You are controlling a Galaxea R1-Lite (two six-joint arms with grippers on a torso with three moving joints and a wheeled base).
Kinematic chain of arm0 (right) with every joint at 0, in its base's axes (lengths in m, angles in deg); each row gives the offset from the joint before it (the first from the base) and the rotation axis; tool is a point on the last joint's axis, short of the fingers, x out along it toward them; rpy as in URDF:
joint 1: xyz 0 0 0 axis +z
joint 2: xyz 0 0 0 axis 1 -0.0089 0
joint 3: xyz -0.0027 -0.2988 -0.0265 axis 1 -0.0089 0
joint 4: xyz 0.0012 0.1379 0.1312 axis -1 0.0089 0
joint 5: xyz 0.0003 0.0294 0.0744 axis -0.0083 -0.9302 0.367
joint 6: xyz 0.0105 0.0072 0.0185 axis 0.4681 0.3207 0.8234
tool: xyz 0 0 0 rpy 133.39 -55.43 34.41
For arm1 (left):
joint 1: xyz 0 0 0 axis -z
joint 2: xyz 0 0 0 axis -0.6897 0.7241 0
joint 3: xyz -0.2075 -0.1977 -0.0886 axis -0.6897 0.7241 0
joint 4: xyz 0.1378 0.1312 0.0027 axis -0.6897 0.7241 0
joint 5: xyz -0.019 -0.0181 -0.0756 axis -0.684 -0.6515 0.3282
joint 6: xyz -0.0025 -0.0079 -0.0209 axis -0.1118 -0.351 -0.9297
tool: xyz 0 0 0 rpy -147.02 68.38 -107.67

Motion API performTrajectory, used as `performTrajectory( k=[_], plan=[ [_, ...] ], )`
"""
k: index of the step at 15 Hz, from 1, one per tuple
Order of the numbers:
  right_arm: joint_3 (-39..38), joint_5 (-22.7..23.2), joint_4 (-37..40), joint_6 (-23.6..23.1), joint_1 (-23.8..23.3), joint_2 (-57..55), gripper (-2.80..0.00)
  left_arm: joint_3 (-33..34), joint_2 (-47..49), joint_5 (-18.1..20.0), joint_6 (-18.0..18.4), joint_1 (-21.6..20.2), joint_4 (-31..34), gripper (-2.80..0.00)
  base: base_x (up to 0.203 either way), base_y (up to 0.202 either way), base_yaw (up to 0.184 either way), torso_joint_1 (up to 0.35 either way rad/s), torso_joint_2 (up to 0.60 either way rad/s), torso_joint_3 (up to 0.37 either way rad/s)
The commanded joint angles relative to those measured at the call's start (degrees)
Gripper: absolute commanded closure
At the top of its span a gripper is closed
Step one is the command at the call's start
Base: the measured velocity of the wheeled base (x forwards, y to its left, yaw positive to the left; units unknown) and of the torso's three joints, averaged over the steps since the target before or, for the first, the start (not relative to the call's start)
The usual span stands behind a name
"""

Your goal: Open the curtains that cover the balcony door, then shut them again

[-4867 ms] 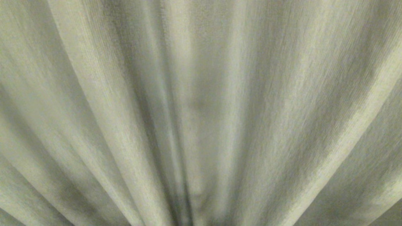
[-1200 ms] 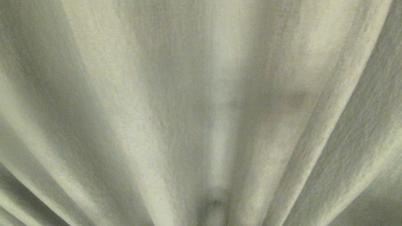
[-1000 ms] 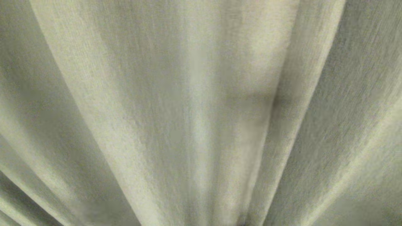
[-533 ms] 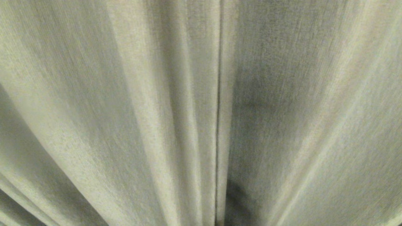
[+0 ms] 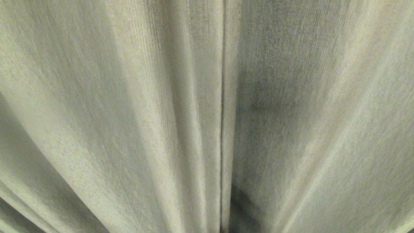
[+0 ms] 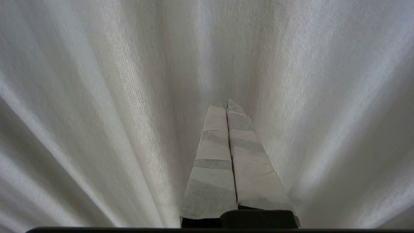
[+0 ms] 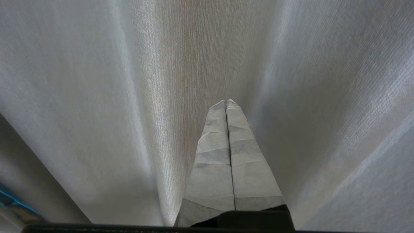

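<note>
- The curtains (image 5: 129, 113) fill the head view edge to edge, hanging in deep vertical folds right in front of the robot; a thin dark vertical line (image 5: 222, 129) near the middle looks like the seam where two drapes meet.
- The cloth is a woven cream-beige weave that looks thick and opaque, so it will likely be soft and limp yet weighty. It should bunch and slide along its rail and will not hold a shape, and a pinch of one fold may slip free.
- The best place to take hold appears to be the free edge at that middle seam, gripping a full fold of cloth, not the flat face.
- The left gripper (image 6: 227, 105) is closed, its taped fingers pressed together and empty, pointing at the cloth close ahead; whether the tips touch it cannot be told.
- The right gripper (image 7: 225, 103) is likewise closed on nothing, facing the cloth.
- The balcony door is wholly hidden behind the curtains, as are any sheers, the rail above and the hem below.
- Neither arm shows in the head view.
- A small blue patch (image 7: 13, 199) at one corner of the right wrist view cannot be identified.
</note>
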Motion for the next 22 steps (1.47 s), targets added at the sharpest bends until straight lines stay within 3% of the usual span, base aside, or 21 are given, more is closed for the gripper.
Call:
performTrajectory(
  k=[1,10,22],
  plan=[
    [0.0,0.0,0.1,0.0,0.0,0.0,0.0,0.0,0.0,0.1,0.0,0.0,0.0,0.0,-0.065,0.0,-0.001,0.012,0.0,0.006],
    [0.0,0.0,0.0,0.0,0.0,0.0,0.0,0.0,0.0,0.1,-0.1,0.0,0.0,0.0,-0.169,0.0,-0.002,0.0,0.0,0.003],
    [0.0,0.0,0.1,0.0,0.0,0.0,0.0,0.0,0.0,0.0,-0.1,0.0,0.0,0.0,0.0,0.0,0.0,0.003,0.0,0.0]
  ],
)
